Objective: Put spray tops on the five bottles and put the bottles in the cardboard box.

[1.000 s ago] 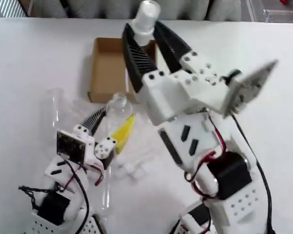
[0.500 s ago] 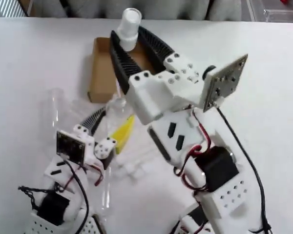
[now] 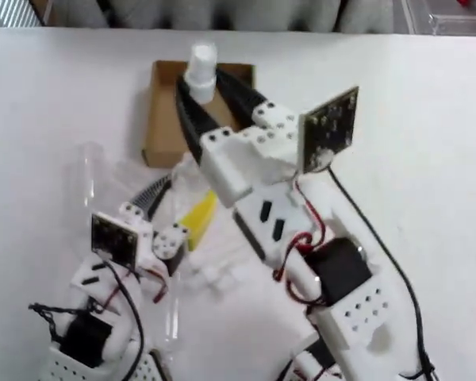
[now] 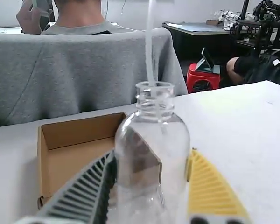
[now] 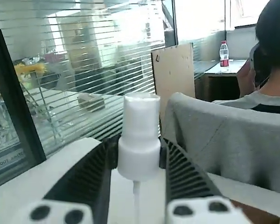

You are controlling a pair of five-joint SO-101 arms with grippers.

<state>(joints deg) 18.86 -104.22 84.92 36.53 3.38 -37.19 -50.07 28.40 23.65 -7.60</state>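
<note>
My left gripper (image 4: 149, 189) is shut on a clear, upright bottle (image 4: 151, 149), held between a grey finger (image 4: 84, 196) and a yellow finger (image 4: 210, 191). My right gripper (image 3: 202, 86) is shut on a white spray top (image 3: 201, 62) above the bottle and the cardboard box (image 3: 165, 119). The top's thin tube (image 4: 150, 42) hangs down into the bottle's open neck. In the right wrist view the spray top (image 5: 140, 137) sits between black fingers (image 5: 184, 172). From above, the left gripper (image 3: 186, 192) lies low at the left, and the right arm covers most of its bottle.
The open cardboard box (image 4: 60, 149) stands just behind the bottle. Clear plastic items (image 3: 91, 171) lie on the white table left of the left arm, and a small clear piece (image 3: 214, 275) lies between the arms.
The right arm has swung left and lower with the spray top, from beyond the box to over the bottle. The left arm has kept still.
</note>
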